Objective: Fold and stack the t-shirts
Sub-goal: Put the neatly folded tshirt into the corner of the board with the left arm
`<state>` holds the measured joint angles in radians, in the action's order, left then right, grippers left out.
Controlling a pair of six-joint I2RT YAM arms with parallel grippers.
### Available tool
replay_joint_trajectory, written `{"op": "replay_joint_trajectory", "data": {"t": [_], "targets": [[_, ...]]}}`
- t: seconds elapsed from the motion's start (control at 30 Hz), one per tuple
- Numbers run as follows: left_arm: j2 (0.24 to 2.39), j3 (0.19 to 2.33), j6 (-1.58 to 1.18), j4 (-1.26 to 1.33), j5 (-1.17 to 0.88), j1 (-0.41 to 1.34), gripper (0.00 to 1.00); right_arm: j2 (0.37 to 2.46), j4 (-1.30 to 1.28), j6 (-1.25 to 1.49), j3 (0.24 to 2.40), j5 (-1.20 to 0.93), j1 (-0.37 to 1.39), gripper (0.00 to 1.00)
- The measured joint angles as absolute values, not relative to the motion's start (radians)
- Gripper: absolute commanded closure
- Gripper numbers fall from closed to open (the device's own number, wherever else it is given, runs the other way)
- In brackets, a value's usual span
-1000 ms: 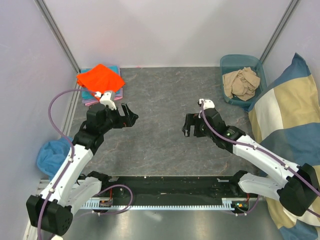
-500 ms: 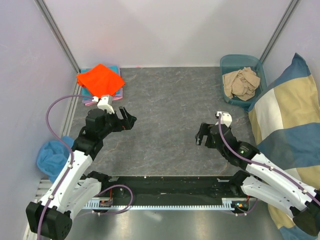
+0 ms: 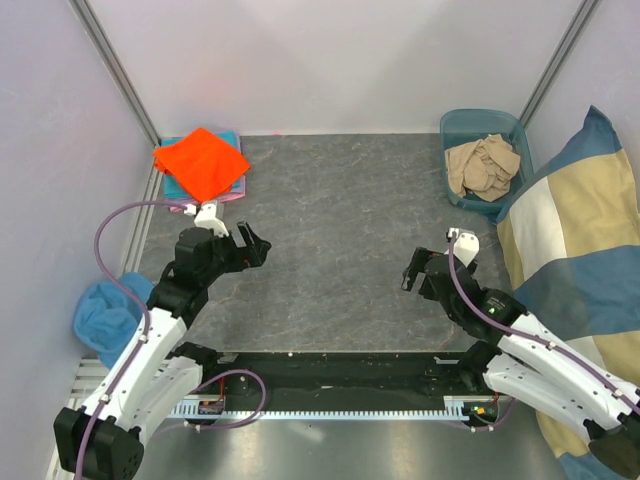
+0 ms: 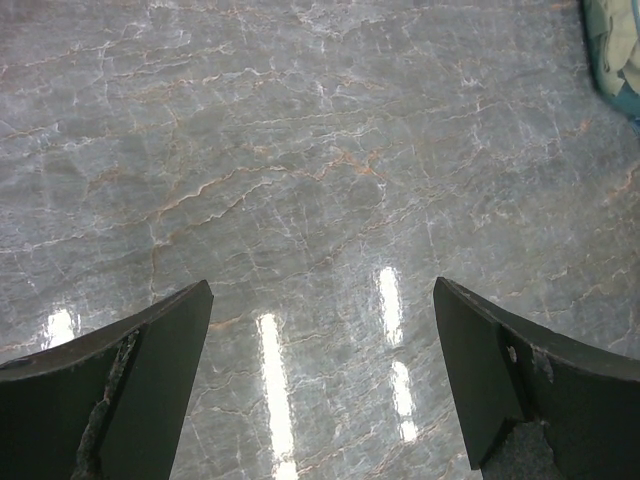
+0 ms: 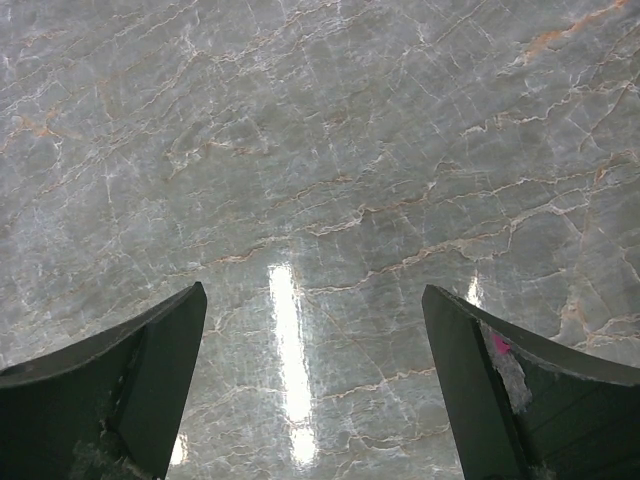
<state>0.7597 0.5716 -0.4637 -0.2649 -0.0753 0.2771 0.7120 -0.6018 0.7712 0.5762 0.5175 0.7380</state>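
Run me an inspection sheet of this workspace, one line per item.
Surface: grey marbled table, bare in the middle.
Job's things: orange t-shirt tops a folded stack, far left corner; beige t-shirt crumpled in the teal bin.
Clutter: blue cloth beside the table's left edge; blue-and-beige cushion at right.
Grippers: left gripper and right gripper open, empty, above the table.
Cables: purple cables loop off both arms.
Surroundings: plain pale walls.

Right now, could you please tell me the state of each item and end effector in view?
orange t-shirt: folded, on top of the stack.
beige t-shirt: crumpled in the bin.
blue cloth: bunched up beside the table.
left end effector: open, empty.
right end effector: open, empty.
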Motion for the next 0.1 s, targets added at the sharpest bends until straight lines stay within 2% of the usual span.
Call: {"op": "replay_joint_trajectory", "data": {"t": [0.1], "targets": [[0.759,0.571,-0.464,-0.255,-0.069,0.277,0.00,0.712,-0.599,0.770,0.576,0.514,0.738,0.02]]}}
